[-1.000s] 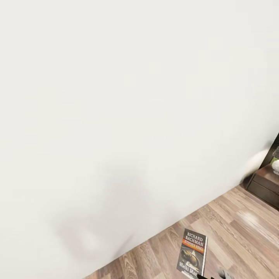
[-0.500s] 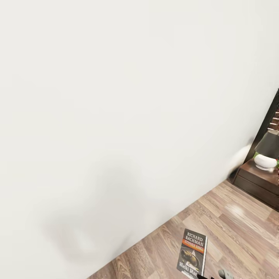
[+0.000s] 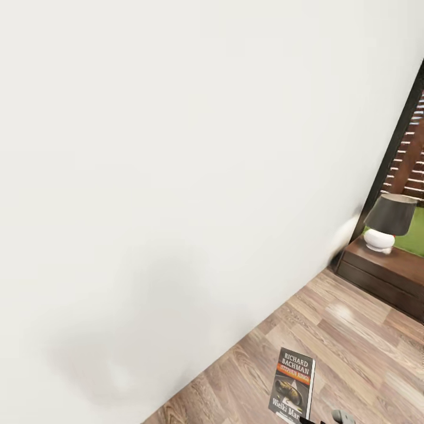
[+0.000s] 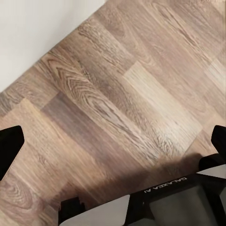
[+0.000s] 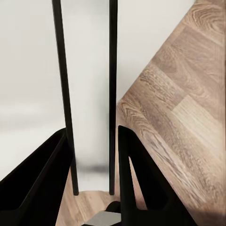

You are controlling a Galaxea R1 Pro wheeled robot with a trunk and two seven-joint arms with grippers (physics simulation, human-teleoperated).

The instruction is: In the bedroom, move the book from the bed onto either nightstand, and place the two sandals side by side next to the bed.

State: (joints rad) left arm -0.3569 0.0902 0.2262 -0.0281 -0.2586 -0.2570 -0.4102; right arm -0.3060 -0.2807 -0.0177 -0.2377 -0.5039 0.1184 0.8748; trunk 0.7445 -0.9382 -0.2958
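Held the book (image 3: 292, 383) upright above the floor (image 3: 353, 341), low in the head view and well apart from the nightstand (image 3: 383, 274) off to the right by the wall (image 3: 176, 176). Clamped it between the right fingers (image 5: 136, 179), one dark finger against each cover, with its thin edge toward that wrist camera. Spread the left fingers (image 4: 8, 148) wide over bare planks, with nothing between them.

Judged a slip the chief danger: gripped near one end only, so apt to tilt or slide out on a sharp swing of the base or arm. Judged the lamp (image 3: 388, 224) a second hazard, standing on the nightstand's top and liable to be knocked by a careless set-down beside it.

Read on the cover, in white, "RICHARD BACHMAN". Found an orange band below it with lettering too small to be sure of, then "Wielki Mar" at the foot, cut off by the dark finger. Read "GALAXEA AI", upside down, on the left wrist housing (image 4: 165, 188).
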